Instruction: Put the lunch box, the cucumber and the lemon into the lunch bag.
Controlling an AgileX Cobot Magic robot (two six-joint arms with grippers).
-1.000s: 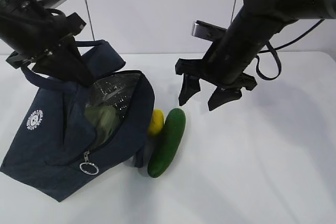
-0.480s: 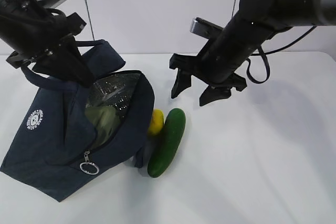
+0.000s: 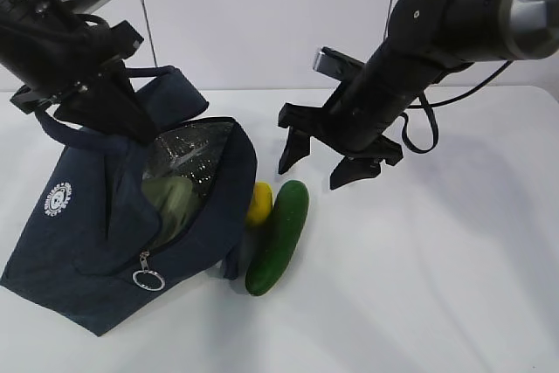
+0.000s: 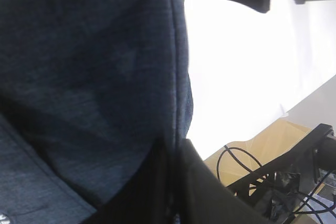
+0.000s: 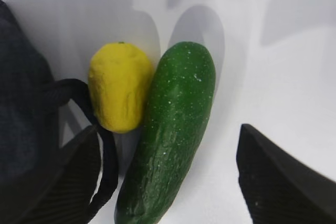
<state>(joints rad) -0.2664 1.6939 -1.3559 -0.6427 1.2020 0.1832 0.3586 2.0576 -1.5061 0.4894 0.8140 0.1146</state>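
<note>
The right gripper hangs wide open and empty above the cucumber and lemon, while the left gripper pinches the lunch bag.

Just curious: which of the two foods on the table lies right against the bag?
The lemon: small and yellow, wedged between bag and longer green cucumber.

White tabletop, smooth and matte, taking soft shadows under even light; pale wall panels standing behind it, split by thin dark vertical seams; past the table edge in the left wrist view, a tan board showing, with black cables looping over a dark frame.
</note>
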